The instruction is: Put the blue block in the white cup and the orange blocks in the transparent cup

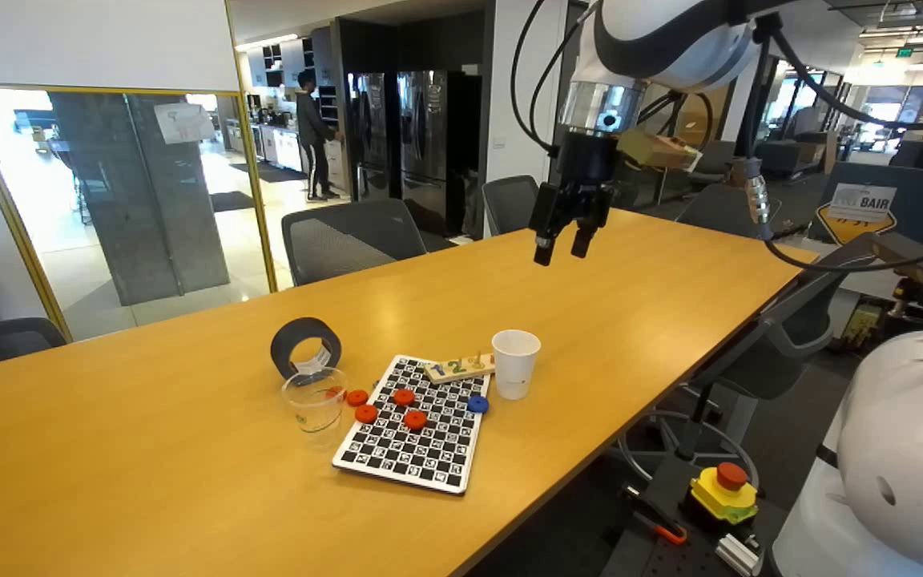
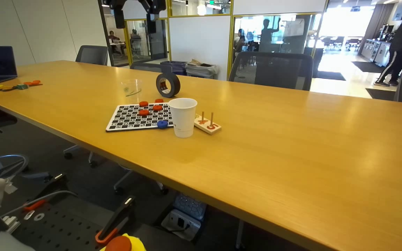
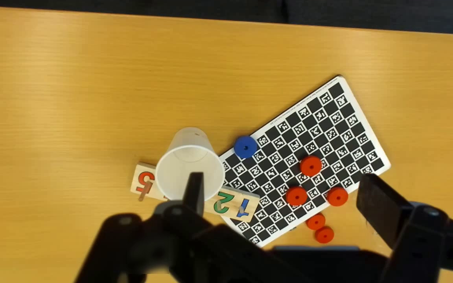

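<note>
Gripper [image 3: 282, 188]: spread wide, holding nothing.
Blue block [image 3: 245, 147]: lies on the edge of the board [image 3: 321, 129].
White cup [image 1: 514, 377]: stands nearby; descending straight, centred on the block, should avoid knocking this cup.

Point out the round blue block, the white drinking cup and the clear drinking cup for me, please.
Round blue block [image 3: 245, 142]: wrist view, its top face.
White drinking cup [image 1: 515, 370]: an exterior view, its outer wall.
Clear drinking cup [image 1: 316, 410]: an exterior view, its side wall.
</note>
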